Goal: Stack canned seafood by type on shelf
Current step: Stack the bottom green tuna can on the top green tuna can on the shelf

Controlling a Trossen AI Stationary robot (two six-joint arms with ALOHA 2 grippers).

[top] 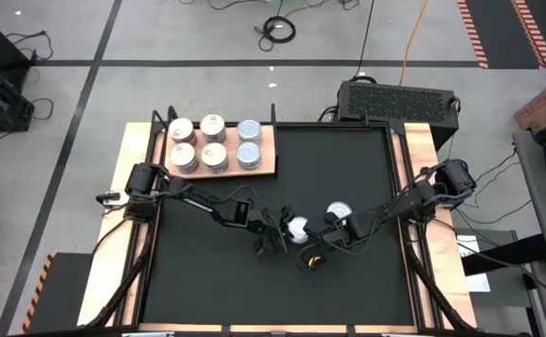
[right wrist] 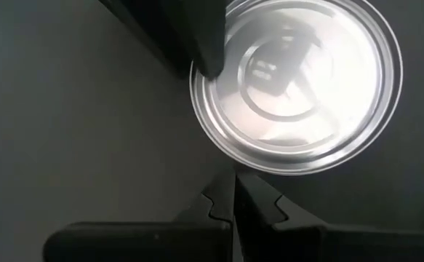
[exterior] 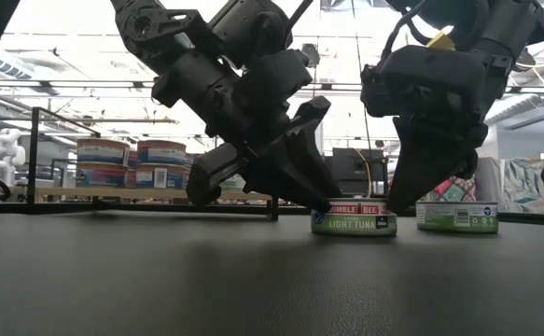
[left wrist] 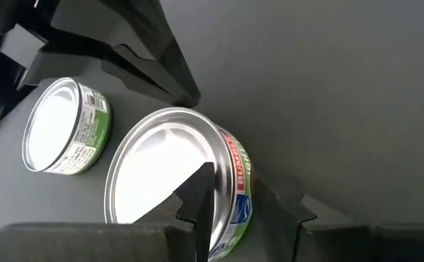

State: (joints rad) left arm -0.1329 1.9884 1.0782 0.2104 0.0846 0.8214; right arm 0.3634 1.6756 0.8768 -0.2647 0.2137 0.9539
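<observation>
The canned seafood sits in two places: tins (top: pixel 214 143) rest in two rows, some stacked two high, on the shelf (top: pixel 267 165) at my far left, and two more lie on the black mat (top: pixel 347 271) at mid-table. My left gripper (top: pixel 282 236) is down at the first loose tin (top: pixel 298 227), fingers spread with one finger (left wrist: pixel 197 196) across its lid. Just right of it, my right gripper (top: pixel 316 256) hangs with its fingers pressed together, beside the second loose tin (top: pixel 339 212).
</observation>
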